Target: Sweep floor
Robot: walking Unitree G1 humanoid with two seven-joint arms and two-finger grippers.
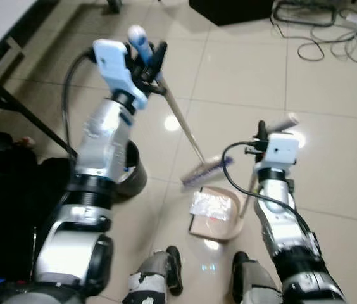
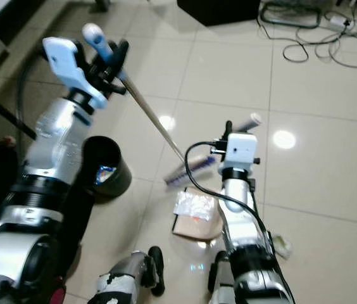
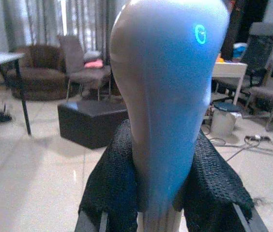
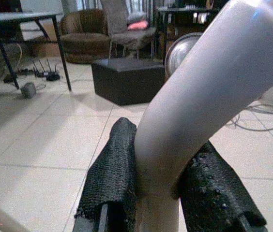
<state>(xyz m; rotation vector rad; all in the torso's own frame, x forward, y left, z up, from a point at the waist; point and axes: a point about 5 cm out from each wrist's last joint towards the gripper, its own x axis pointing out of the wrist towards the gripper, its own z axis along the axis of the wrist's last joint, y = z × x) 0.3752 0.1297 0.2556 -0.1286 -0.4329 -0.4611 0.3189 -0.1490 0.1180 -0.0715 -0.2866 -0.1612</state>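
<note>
Now clamped: left gripper (image 1: pixel 148 58) on broom (image 1: pixel 180 120), right gripper (image 1: pixel 262 136) on dustpan (image 1: pixel 215 215). Better to drag bristles slowly toward right gripper, pushing plastic wrapper (image 1: pixel 209 205) deeper, keeping pan flat.

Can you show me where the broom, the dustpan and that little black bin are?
broom (image 1: pixel 205 170): left eye view, on its purple bristle head.
dustpan (image 1: pixel 226 228): left eye view, on the beige pan's bare edge beside the crumpled wrapper.
black bin (image 2: pixel 119 175): right eye view, on its outer wall.
</note>
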